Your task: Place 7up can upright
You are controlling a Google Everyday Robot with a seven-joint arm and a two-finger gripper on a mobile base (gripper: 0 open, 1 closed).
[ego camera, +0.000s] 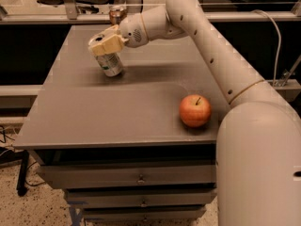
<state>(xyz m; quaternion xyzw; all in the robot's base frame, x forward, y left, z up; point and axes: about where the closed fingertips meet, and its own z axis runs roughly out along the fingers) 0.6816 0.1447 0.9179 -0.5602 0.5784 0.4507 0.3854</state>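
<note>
The gripper [104, 45], matt cream plastic, is opening at the top of the can [111, 66], which is shiny silvery metal. Beneath the gripper, the table [94, 117] is smooth matt grey. Behind the gripper, the arm [207, 41] is smooth off-white plastic with a soft sheen. Well apart from the gripper, the apple [194, 110] has glossy skin.
</note>
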